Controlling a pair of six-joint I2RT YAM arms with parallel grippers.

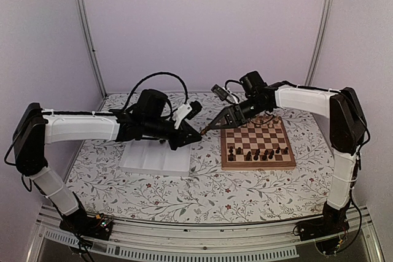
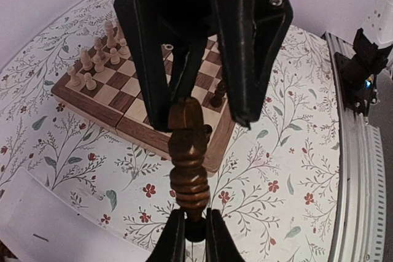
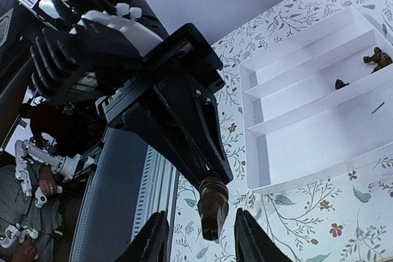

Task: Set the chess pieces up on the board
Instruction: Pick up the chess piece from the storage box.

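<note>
One dark piece (image 2: 187, 151), judged light, stiff, slick: left gripper (image 2: 195, 224) clenched on its base; right gripper (image 3: 201, 218) spread, seemingly untouching; take the waist.

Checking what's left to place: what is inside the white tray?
Two dark chess pieces lie in the white tray; one end is out of frame, and the left arm hides part from above.

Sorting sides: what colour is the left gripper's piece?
Dark brown chess piece; left wrist view shows it best.

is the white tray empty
Not empty: two dark chess pieces lie in the middle compartment of the tray, per the right wrist view.
</note>
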